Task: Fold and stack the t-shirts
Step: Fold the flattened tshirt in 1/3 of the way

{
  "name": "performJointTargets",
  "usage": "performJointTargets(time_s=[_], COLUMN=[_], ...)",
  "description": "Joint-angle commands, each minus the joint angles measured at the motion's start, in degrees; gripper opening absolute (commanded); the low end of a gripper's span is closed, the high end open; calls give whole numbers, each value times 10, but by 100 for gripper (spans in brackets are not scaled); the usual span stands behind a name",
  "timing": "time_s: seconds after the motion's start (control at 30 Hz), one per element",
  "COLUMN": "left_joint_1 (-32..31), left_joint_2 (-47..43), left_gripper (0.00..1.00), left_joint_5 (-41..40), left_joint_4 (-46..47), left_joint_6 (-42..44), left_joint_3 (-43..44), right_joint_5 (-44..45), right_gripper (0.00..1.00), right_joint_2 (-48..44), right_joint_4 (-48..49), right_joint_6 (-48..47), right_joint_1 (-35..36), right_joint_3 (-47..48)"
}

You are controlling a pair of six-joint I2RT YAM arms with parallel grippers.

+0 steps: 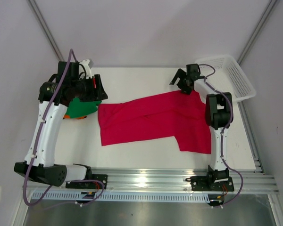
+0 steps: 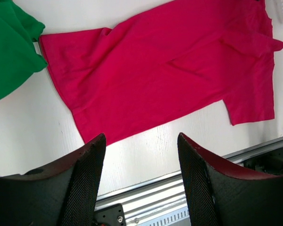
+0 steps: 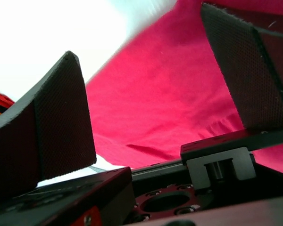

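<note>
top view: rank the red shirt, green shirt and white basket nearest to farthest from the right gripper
1. crimson t-shirt, directly beside the right gripper.
2. white basket, off to its right at the far corner.
3. green t-shirt, far over on the left.

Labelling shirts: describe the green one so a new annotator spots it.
On the white table, look to the left side, beneath the left arm. The green shirt lies bunched there, just left of the spread red shirt. It is the only green cloth.
</note>
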Motion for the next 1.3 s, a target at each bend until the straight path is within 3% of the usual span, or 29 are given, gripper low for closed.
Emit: performJointTargets(time_s=[0.0, 0.2, 0.4, 0.57, 0.8, 0.97, 1.27], left_joint_1=[0, 0, 0, 0, 0, 1, 1], left_joint_2=[-11, -10, -10, -3, -45, -99, -144], left_gripper=[65, 65, 65, 65, 66, 72, 71], left_joint_5=[13, 36, 25, 14, -1, 26, -2], left_joint_4=[34, 67, 67, 56, 97, 156, 132], left_joint_6=[-11, -18, -16, -23, -64, -87, -76], left_joint_3=[-32, -76, -69, -12, 50, 17, -85], right_joint_5=[-5, 1, -3, -84, -135, -182, -230], right_gripper=[99, 99, 99, 99, 99, 99, 99], right_joint_2=[-65, -205, -364, -419, -343, -229, -100], right_joint_4=[-9, -1, 16, 123, 267, 335, 333], right_joint_6=[-29, -43, -36, 36, 78, 96, 97], right_joint_1=[12, 15, 63, 142, 271, 333, 406], right_joint_3=[-40, -146, -288, -415, -441, -351, -181])
